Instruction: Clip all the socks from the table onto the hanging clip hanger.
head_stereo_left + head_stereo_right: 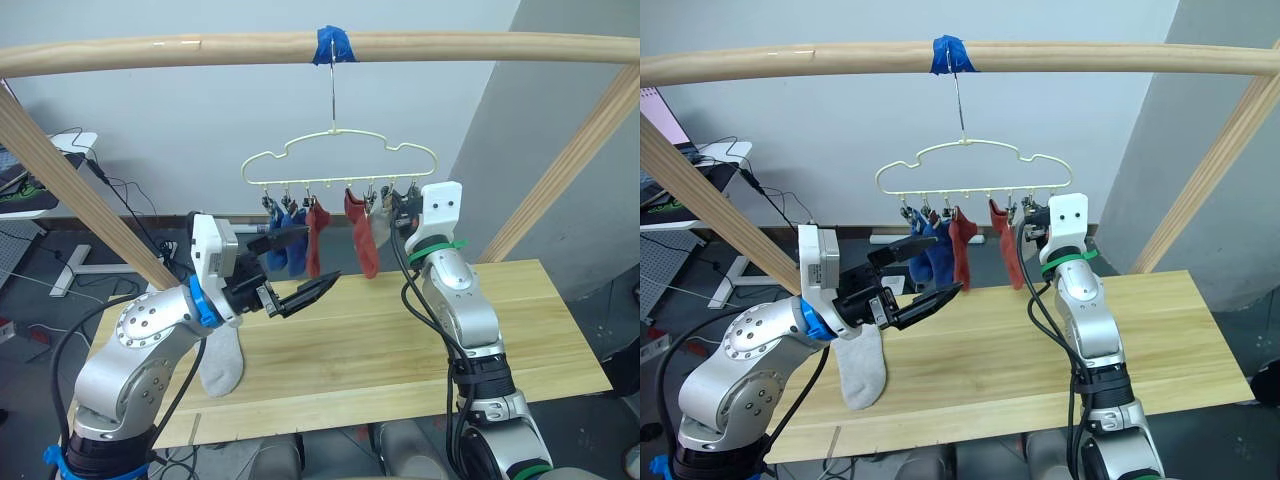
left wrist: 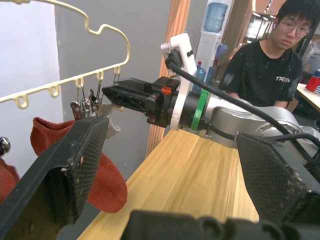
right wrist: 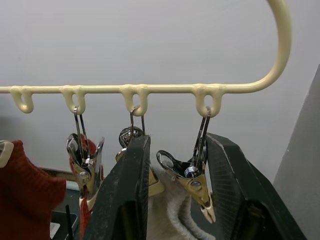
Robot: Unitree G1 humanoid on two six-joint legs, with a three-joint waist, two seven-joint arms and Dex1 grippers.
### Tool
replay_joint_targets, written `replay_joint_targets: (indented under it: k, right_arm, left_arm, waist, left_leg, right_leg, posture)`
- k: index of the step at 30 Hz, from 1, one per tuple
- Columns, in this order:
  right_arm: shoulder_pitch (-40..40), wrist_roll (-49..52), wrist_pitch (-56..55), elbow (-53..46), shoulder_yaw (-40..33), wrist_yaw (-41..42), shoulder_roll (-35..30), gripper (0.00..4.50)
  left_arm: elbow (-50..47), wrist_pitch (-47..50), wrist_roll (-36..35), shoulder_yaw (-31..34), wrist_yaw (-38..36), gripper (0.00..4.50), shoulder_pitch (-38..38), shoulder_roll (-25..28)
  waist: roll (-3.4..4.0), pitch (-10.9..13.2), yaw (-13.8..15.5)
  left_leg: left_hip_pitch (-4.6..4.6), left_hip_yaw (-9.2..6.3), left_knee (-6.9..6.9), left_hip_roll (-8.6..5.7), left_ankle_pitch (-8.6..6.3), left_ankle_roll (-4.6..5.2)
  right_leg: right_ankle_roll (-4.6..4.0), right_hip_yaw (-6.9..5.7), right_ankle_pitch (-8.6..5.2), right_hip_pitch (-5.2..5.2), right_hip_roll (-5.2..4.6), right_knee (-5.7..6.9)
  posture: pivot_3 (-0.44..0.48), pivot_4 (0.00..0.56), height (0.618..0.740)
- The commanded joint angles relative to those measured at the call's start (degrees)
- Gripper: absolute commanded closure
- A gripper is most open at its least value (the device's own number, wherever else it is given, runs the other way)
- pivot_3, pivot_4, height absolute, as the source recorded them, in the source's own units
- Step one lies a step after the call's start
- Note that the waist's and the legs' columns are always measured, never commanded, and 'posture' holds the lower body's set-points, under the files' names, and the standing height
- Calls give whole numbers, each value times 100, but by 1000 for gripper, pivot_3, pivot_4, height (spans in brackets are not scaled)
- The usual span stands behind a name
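The clip hanger [image 1: 340,160] hangs by its hook from the wooden pole [image 1: 450,46], at a strip of blue tape [image 1: 331,44], high over the back edge of the table [image 1: 520,330]. Two blue socks [image 1: 284,245] and two red socks [image 1: 362,235] hang from its clips, side by side, and a grey sock [image 1: 381,226] hangs at the right end, partly behind the right hand [image 1: 405,212]. The right hand is up at the last clips [image 3: 192,175] with its fingers [image 3: 125,200] apart, one on each side of the end clip and the top of that grey sock; they do not look pressed on it. The left hand [image 1: 300,265] is just below and in front of the blue socks, fingers wide apart and holding nothing. One more grey sock [image 1: 222,362] lies on the table near the front left edge, under the left arm. The middle and right side of the table top are bare wood with room to move. A person [image 2: 260,70] in a black shirt sits beyond the right end of the table.
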Motion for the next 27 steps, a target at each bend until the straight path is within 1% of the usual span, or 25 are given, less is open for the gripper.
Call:
replay_joint_targets:
  k: [1,27]
  right_arm:
    - [-123,-54,-132,-86,-27,-54,13,2770]
    - [-194,-130,-113,68,-99,-127,18,2770]
  left_arm:
    - [-157,-156,-61,101,-22,0,18,27]
    - [-140,-121,-29,40,119,0,-16,14]
  waist:
    - [0,0,0]
    - [0,0,21]
  left_leg:
    - [0,0,0,0,0,0]
    - [0,0,0,0,0,0]
  right_leg:
    - [0,0,0,0,0,0]
    - [0,0,0,0,0,0]
  posture:
    - [-45,157,740]
    - [-40,163,740]
